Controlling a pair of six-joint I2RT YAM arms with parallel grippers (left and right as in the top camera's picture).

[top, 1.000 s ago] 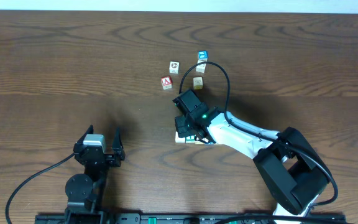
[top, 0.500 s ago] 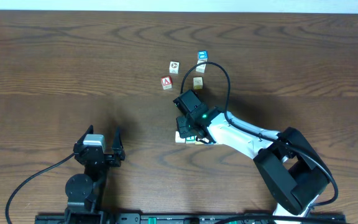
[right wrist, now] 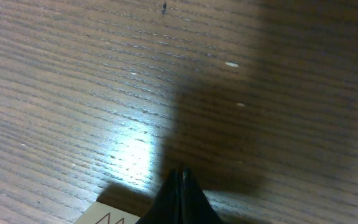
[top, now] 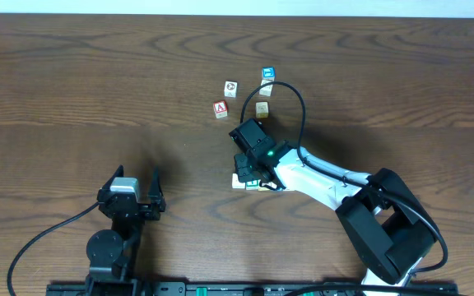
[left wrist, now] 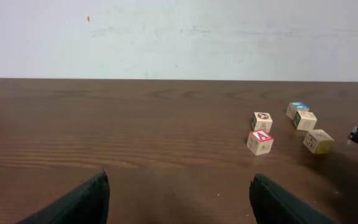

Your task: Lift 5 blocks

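Note:
Several small wooden blocks lie at the table's far middle. A cream block with a round emblem (top: 230, 87) (left wrist: 262, 121) is left of a green-marked block (top: 265, 89) (left wrist: 305, 120) and a pale cream block (top: 262, 108) (left wrist: 319, 141). Another pale block with red lettering (top: 239, 182) (right wrist: 107, 217) lies nearer, at the tips of my right gripper (top: 248, 174) (right wrist: 182, 199). That gripper is shut with nothing between its fingers, and I cannot tell whether it touches the block. My left gripper (top: 131, 194) (left wrist: 179, 199) stands wide open and empty at the near left, far from the blocks.
A red "A" cube (top: 220, 108) (left wrist: 260, 142) and a blue-topped cube (top: 267, 74) (left wrist: 298, 109) sit among the far group. The right arm's white link (top: 319, 182) and black cable (top: 299, 107) reach over the table from the near right.

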